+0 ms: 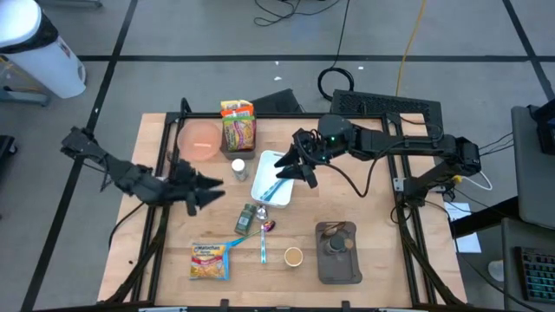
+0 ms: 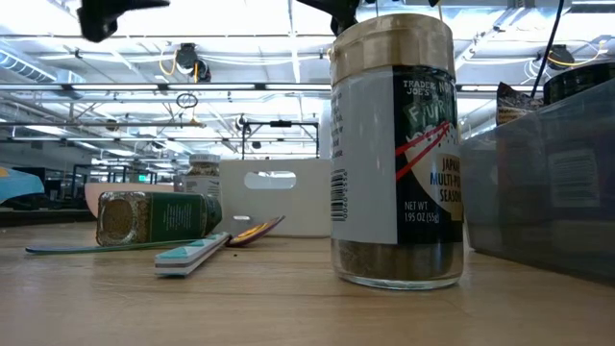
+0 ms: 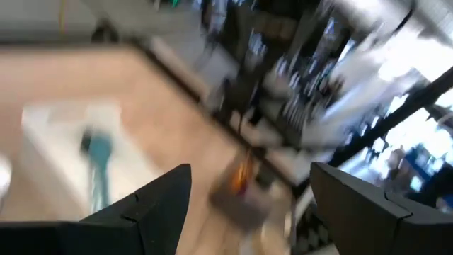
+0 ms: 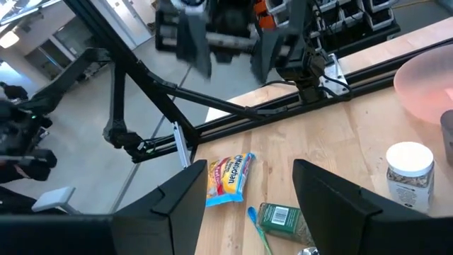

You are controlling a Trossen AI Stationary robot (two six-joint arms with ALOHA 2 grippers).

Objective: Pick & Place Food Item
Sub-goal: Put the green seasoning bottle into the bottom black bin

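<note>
Seasoning jar (image 2: 394,144): closest to the low camera, upright near the table's front edge, tan lid on, dark flakes filling the bottom. From above I see it as a tan round (image 1: 293,256).
Grey bin (image 1: 338,253): just right of that jar, by the front edge. It holds dark items I cannot make out.
White tray (image 1: 273,178): middle of the table (image 1: 373,234). One teal-handled utensil (image 1: 276,189) lies inside it.
Pink bowl (image 1: 201,139): near the back edge, left of centre. I see only its pink inside.
Snack bags (image 1: 238,124): standing at the back edge, just right of the bowl.
White-lid jar (image 1: 238,167): upright between bowl and tray, dark contents behind clear glass in the right wrist view.
Green jar (image 1: 245,217): on its side, between the tray and the front edge.
Spoon (image 1: 264,245): flat on the wood, just beside the green jar on its front side, with a small purple item (image 1: 270,226) at its end.
Noodle packet (image 1: 210,260): the food item as I read it, flat near the front-left corner, apart from both arms.
Left gripper (image 1: 204,191): over the left half of the table, left of the tray, fingers spread wide, nothing between them.
Right gripper (image 1: 299,169): above the tray's right rim, fingers parted, gripping nothing.
</note>
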